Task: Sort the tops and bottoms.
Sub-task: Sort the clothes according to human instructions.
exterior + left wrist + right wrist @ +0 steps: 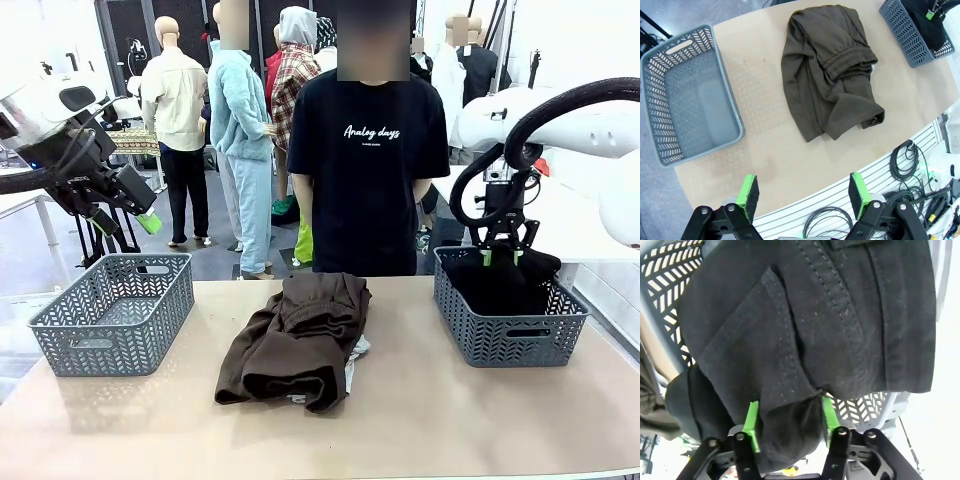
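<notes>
The dark brown bottoms [296,340] [832,75] lie crumpled at the table's middle, elastic waistband showing. A sliver of light grey cloth [358,347], the top, peeks from under their right edge. The black bottoms [500,282] [815,315] lie in the right grey basket [510,335] [912,40]. My right gripper [502,258] [790,420] hangs just over that basket. Its jaws stand apart, and a fold of the black cloth still bulges between the green pads [752,422]. My left gripper [125,222] [804,192] is open and holds nothing, raised above the table's left end.
An empty grey mesh basket [110,315] [690,100] sits at the table's left. A person in a black T-shirt [368,150] stands at the far edge, hands behind the back. Bare tabletop lies in front of the brown garment.
</notes>
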Available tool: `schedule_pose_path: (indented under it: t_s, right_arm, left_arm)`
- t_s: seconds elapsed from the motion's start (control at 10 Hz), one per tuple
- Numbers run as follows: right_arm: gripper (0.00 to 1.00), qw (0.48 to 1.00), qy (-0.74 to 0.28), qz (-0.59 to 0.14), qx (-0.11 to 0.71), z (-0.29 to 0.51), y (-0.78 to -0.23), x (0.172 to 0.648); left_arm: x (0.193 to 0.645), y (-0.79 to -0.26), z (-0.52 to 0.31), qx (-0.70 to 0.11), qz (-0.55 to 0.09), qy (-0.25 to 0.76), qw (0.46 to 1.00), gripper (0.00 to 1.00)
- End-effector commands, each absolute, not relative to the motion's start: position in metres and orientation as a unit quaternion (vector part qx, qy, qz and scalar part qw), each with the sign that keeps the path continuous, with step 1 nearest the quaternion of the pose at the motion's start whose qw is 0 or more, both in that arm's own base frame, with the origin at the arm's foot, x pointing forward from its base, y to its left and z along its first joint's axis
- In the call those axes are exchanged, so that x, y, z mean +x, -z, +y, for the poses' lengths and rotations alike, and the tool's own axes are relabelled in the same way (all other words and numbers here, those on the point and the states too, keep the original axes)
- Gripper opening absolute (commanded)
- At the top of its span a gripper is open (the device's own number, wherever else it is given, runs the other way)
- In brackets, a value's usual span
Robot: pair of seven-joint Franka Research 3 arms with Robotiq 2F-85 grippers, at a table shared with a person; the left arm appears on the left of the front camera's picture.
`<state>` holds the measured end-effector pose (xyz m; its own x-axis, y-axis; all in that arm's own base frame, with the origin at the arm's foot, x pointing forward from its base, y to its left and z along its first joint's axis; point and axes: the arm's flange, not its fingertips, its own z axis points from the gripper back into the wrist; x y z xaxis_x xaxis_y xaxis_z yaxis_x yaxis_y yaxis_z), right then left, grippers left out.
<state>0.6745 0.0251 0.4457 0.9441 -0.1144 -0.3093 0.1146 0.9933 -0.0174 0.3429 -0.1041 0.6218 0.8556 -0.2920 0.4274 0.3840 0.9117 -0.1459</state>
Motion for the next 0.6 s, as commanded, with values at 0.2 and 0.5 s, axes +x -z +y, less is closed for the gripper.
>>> schedule_pose_path:
  t_s: [0.2,0.5]
  right_arm:
    - [1.00,0.989,0.044,0.136,-0.025,0.027,-0.474,0.671]
    - [1.00,0.988,0.057,0.139,-0.022,0.029,-0.485,0.671]
  left_arm:
    - [0.342,-0.623,-0.102,-0.114,-0.203,0.178,0.956,0.93]
    - [0.342,-0.623,-0.102,-0.114,-0.203,0.178,0.956,0.93]
